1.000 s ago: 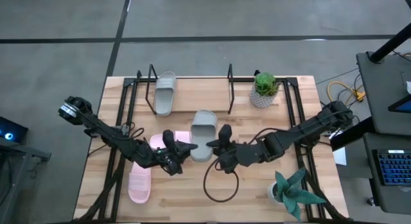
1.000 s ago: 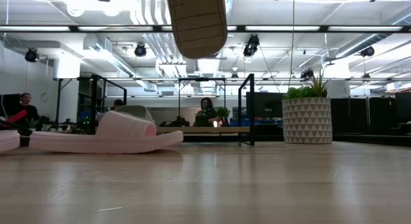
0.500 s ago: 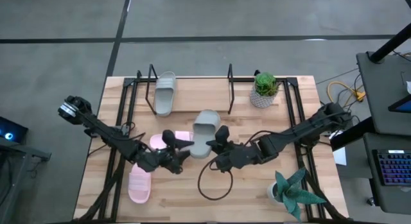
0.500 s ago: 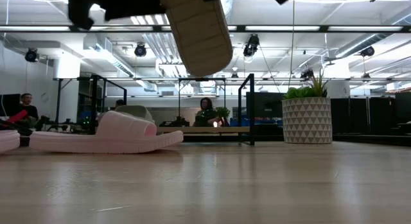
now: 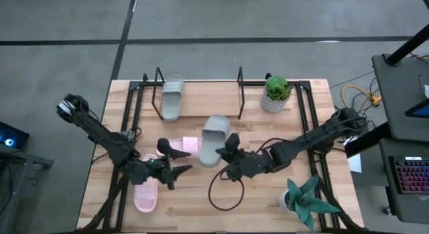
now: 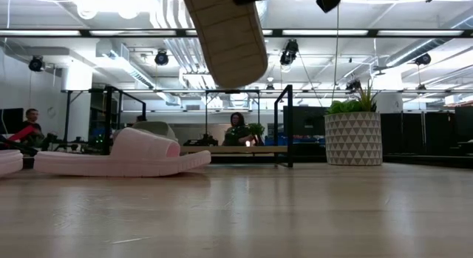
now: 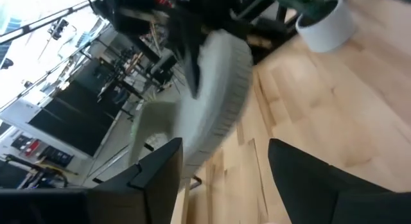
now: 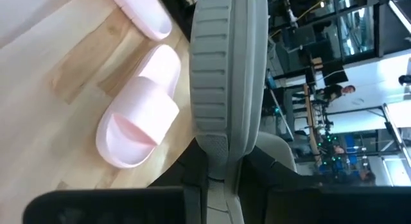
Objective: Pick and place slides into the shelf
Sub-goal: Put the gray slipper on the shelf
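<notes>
A grey slide hangs above the table's middle with my right gripper shut on it. In the low view its ribbed sole shows high over the table. My left gripper stands open to the left of it and touches nothing; in its wrist view the slide lies ahead of its spread fingers. Another grey slide lies in the shelf at the far edge. One pink slide rests flat on the table between the grippers, and another lies near the left front. My right gripper pinches the grey slide between its two fingers at the narrow end nearest it, coming level from the table's right side. The slide is lifted clear of the table and reaches away from the fingers toward the far left, tilted, its sole facing down and toward the near edge.
A potted plant stands at the far right beside the shelf, and a second one at the near right. A black cable loop hangs in the air from my right arm. Black rails run along both table sides.
My left gripper has opened, let go of the grey slide and drawn back toward the table's left and near edges. The slide stays lifted, now held by my right gripper alone, and has sunk a little.
</notes>
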You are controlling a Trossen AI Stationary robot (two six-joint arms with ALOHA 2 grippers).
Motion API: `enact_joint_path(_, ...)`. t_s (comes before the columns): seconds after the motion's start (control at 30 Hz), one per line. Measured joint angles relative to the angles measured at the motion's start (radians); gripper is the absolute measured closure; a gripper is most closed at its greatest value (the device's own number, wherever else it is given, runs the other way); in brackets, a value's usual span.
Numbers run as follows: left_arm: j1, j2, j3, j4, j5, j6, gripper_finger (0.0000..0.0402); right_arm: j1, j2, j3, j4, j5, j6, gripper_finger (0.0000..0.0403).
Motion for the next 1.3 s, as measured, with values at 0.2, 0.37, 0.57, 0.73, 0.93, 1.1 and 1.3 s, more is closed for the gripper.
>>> enact_joint_path(0.2, -0.008, -0.096, 0.000, -0.016, 0.000, -0.003, 0.0187, 0.001, 0.000, -0.035, 0.026, -0.003, -0.050, 0.0361)
enact_joint_path(0.37, 0.023, -0.169, 0.000, -0.017, 0.000, -0.049, 0.0187, 0.005, 0.005, -0.059, 0.044, -0.013, -0.108, 0.0361)
enact_joint_path(0.57, 0.086, -0.178, 0.031, -0.106, 0.026, -0.051, 0.0187, 0.002, 0.005, -0.070, 0.052, -0.083, -0.134, 0.0361)
enact_joint_path(0.73, 0.172, -0.106, 0.082, -0.187, 0.044, -0.053, 0.0187, 0.002, 0.005, -0.071, 0.071, -0.083, -0.142, 0.0362)
enact_joint_path(0.93, 0.288, 0.023, 0.201, -0.362, 0.144, -0.116, 0.0187, 0.002, 0.005, -0.079, 0.071, -0.083, -0.139, 0.0363)
enact_joint_path(1.1, 0.336, 0.116, 0.311, -0.473, 0.189, -0.146, 0.0187, 0.002, 0.005, -0.091, 0.069, -0.083, -0.131, 0.0363)
enact_joint_path(1.3, 0.393, 0.201, 0.413, -0.564, 0.287, -0.149, 0.0187, 0.002, 0.005, -0.102, 0.068, -0.083, -0.115, 0.0363)
